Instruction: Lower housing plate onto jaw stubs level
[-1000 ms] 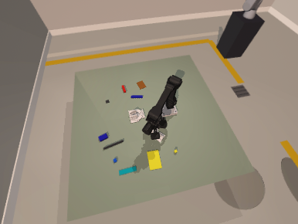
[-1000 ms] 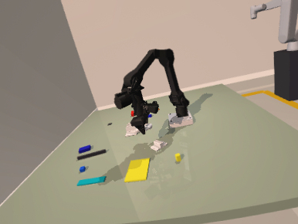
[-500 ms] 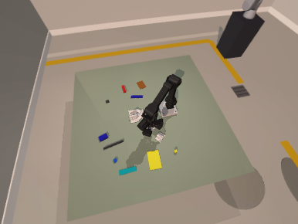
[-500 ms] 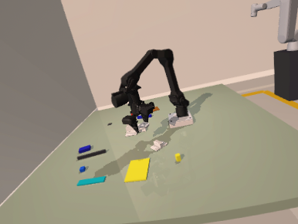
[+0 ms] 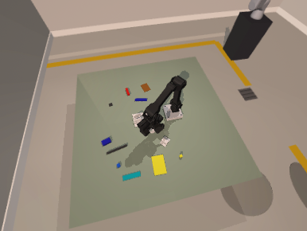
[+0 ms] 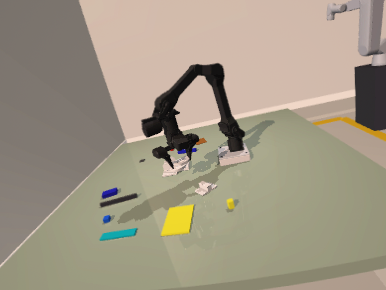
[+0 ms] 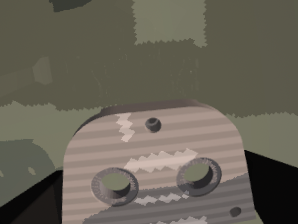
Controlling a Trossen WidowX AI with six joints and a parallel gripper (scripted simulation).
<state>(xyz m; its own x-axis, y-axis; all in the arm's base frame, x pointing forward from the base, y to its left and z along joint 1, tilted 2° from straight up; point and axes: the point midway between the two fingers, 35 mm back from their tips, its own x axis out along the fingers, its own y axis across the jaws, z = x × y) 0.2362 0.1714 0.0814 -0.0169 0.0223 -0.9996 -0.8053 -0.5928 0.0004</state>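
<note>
I have the housing plate (image 5: pixel 152 131) (image 6: pixel 181 162) (image 7: pixel 152 145) clamped between the fingers of the gripper (image 5: pixel 152 129) (image 6: pixel 181 163) (image 7: pixel 153 169), one black finger at each side edge, and I take that grip to be deliberate: it leaves the broad face and both large round holes uncovered, so nothing of mine should sit between the plate and whatever it has to close on. From the wrist I see the holes side by side with a smaller one centred near the far rounded edge, and through the two big ones only the green mat (image 5: pixel 191 159) (image 6: pixel 280 200) (image 7: pixel 170 20) shows — so, as I judge it, the plate isn't over the stubs yet. The pale assembly (image 5: pixel 137 118) (image 6: pixel 170 171) is just beside the gripper in the top view, which makes this look like the approach; I can't pick out the two jaws or their pins on it from here. The small pale block (image 5: pixel 165 141) (image 6: pixel 205 188) lies apart on the near side, out of the way of this descent. What I'd want next is a short shift over the assembly, then a slow, level lowering — if one side lands first, the plate could tip or nudge a jaw round its pin before I let go
</note>
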